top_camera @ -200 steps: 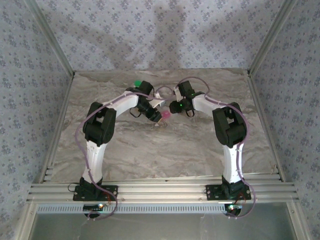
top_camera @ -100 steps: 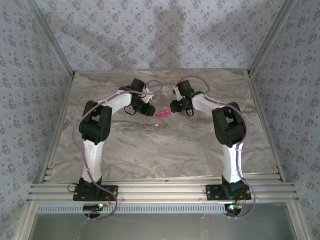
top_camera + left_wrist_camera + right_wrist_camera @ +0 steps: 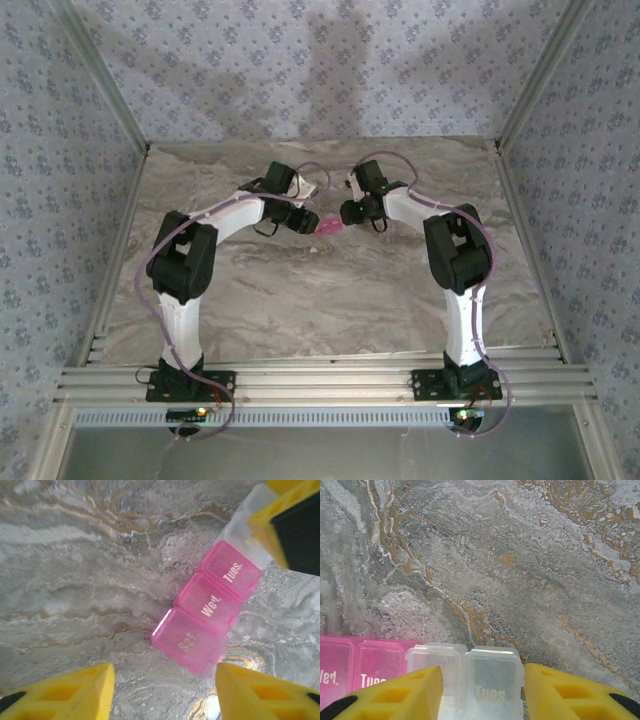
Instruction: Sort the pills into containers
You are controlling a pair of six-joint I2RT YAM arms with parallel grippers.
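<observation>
The pink-and-clear pill case (image 3: 327, 226) lies on the marble table between my two grippers. In the left wrist view its pink cells (image 3: 207, 622) read Sat, Wed and Tues, with lids down. My left gripper (image 3: 165, 692) stands open just short of the Sat end, nothing between its fingers. My right gripper (image 3: 482, 690) hangs over the case's clear end (image 3: 492, 680). Its fingers are apart: one covers the neighbouring clear cell, the other sits at the strip's tip. The vial, the green-capped bottle and the pills are out of view.
Bare marble table (image 3: 330, 290) stretches in front of the arms. Patterned walls and metal rails (image 3: 110, 110) close the back and sides. The right gripper's yellow fingers (image 3: 280, 515) show at the top right of the left wrist view.
My left arm has swung left and drawn its gripper back from the pill case. The case has stayed in about the same place on the table. The right arm has barely moved.
</observation>
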